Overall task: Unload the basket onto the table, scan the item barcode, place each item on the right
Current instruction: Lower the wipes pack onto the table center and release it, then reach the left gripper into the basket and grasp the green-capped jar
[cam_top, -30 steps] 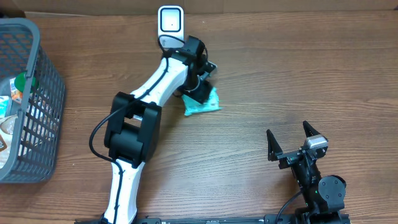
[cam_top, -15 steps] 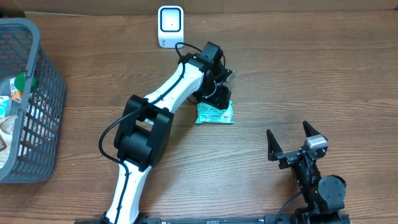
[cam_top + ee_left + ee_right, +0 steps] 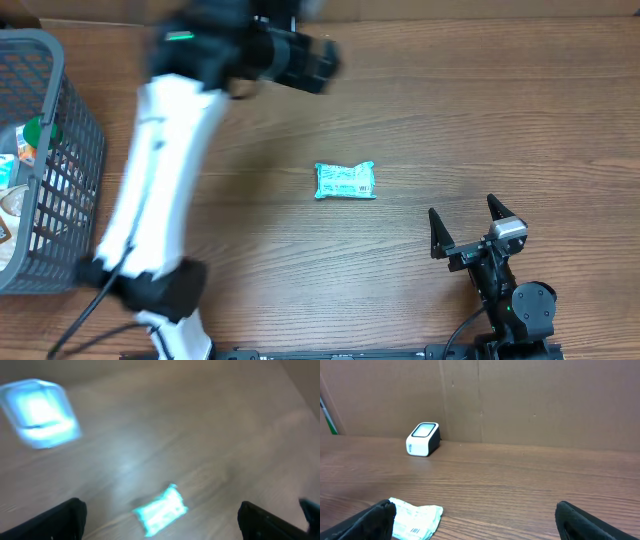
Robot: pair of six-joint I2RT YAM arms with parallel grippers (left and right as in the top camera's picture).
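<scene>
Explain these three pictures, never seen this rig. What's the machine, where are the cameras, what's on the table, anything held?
This is a robot with two arms at a table. One picture looks down from above; the other two come from a camera on each wrist, so the dark shapes in their bottom corners are the left fingers and the right fingers. The white, motion-blurred left arm reaches to the far edge; the right arm sits at the near right. On the table lie a teal packet and a white barcode scanner, which the overhead view does not show. A grey basket of items stands at the left. Both pairs of fingers are open and nothing is held.
</scene>
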